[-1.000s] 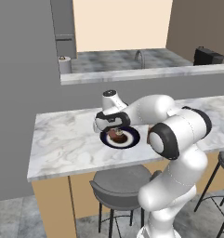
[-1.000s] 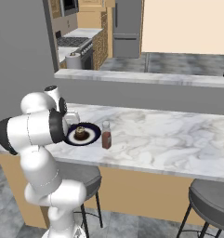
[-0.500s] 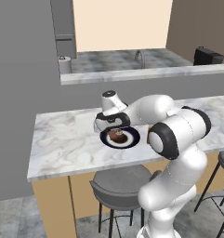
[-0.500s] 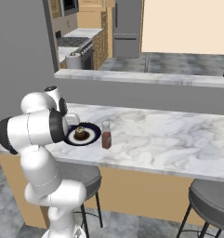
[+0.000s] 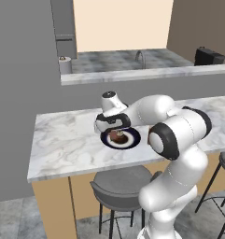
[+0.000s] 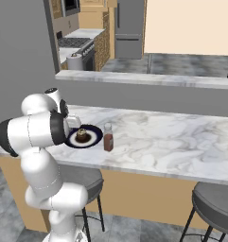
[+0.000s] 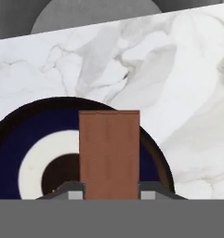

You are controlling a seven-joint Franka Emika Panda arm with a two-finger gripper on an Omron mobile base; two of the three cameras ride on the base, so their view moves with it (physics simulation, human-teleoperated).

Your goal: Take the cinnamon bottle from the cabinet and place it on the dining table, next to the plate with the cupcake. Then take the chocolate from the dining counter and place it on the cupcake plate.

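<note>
The small clear glass cinnamon bottle (image 6: 108, 140) already stands on the veined marble dining table (image 6: 181, 137) just beside the round navy plate (image 6: 93, 137); the gripper (image 7: 108, 194), clamped on the flat reddish-brown chocolate bar (image 7: 109, 154), hovers over that plate; only the release seems left.

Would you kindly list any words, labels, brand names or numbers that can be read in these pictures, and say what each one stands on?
None can be read.
The flat reddish-brown chocolate bar held in the tool: plain, no print.
The small glass bottle with dark reddish-brown contents: no label can be made out.
The round dark navy plate: unmarked.
</note>
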